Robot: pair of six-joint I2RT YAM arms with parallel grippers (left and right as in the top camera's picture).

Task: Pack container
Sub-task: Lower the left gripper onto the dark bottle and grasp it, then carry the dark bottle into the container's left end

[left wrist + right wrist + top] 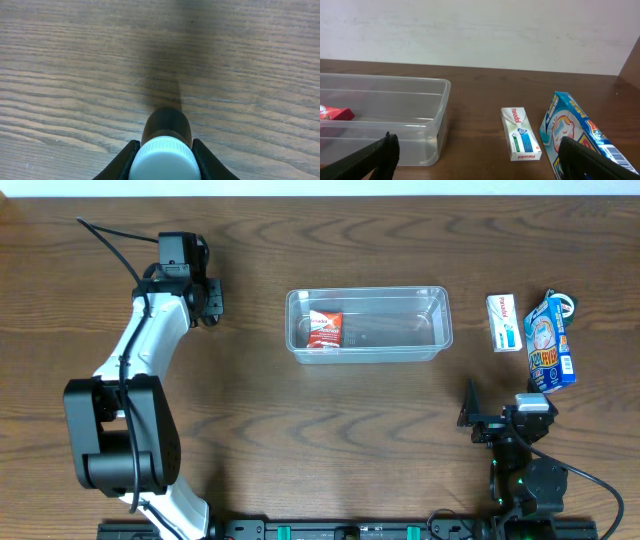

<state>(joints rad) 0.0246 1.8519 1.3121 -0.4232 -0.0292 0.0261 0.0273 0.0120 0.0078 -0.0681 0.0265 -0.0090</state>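
The clear plastic container (366, 292) stands mid-table with a red packet (325, 329) in its left end. Far to its left, my left gripper (205, 298) points down at the table. In the left wrist view that gripper (165, 152) is shut on a dark bottle (167, 122) with a white cap (165, 164), one black finger (129, 157) pressed against each side of the cap. My right gripper (505, 418) rests low at the front right and stands wide open (477, 155) with nothing between its fingers. It faces the container's right end (437, 107).
A white Panadol box (504, 322) (520, 135) and a blue packet (551, 340) (570, 130) lie right of the container. The red packet (335, 114) shows through the container's wall. A pale wall rises behind the table's far edge.
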